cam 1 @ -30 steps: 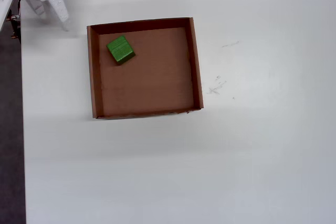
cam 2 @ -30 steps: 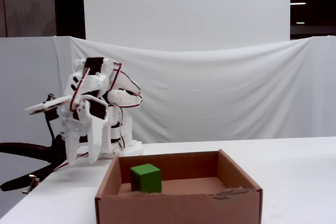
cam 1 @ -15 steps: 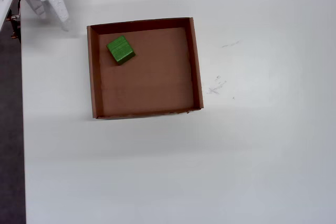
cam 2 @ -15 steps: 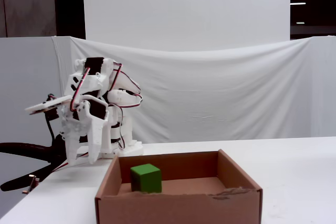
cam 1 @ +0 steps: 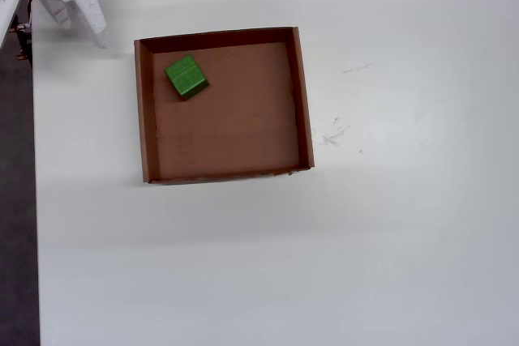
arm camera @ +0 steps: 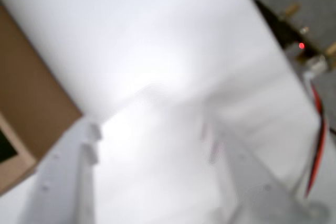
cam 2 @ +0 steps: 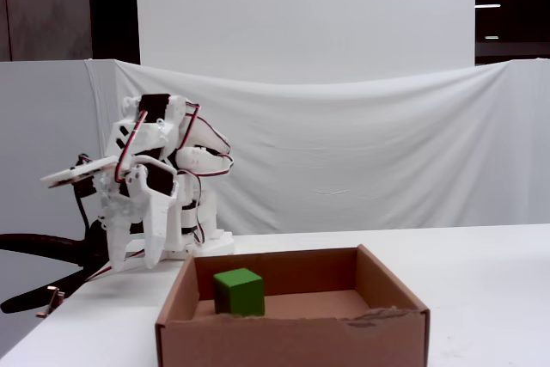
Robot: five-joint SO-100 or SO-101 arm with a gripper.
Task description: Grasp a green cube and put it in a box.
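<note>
The cube [cam 1: 186,76] lies inside the box [cam 1: 144,119], on the floor near its 10 o'clock corner in the overhead view, close to the two walls there but not clearly touching either. It is a small solid block with flat, plain, bright-green faces and crisp edges, turned a little askew to the walls. In the fixed view the cube [cam 2: 239,290] sits toward the left of the box [cam 2: 292,341], with a lit top and darker sides.

The box is a shallow square tray of matte brown cardboard with low upright walls; the near wall's top edge looks ragged and slightly torn at the right in the fixed view. In the wrist view only a blurred brown corner of the box [arm camera: 31,108] shows at 9 o'clock.

The table [cam 1: 389,241] is smooth, white and faintly scuffed with grey marks right of the box.

The arm [cam 2: 155,186] is white moulded plastic with red and black wires, folded up beyond the box's left rear corner. Its gripper [cam 2: 133,264] points down at the table, well apart from the box. The gripper [arm camera: 152,150] has two pale, blocky fingers [arm camera: 73,177] standing clearly apart over bare table, holding nothing.
</note>
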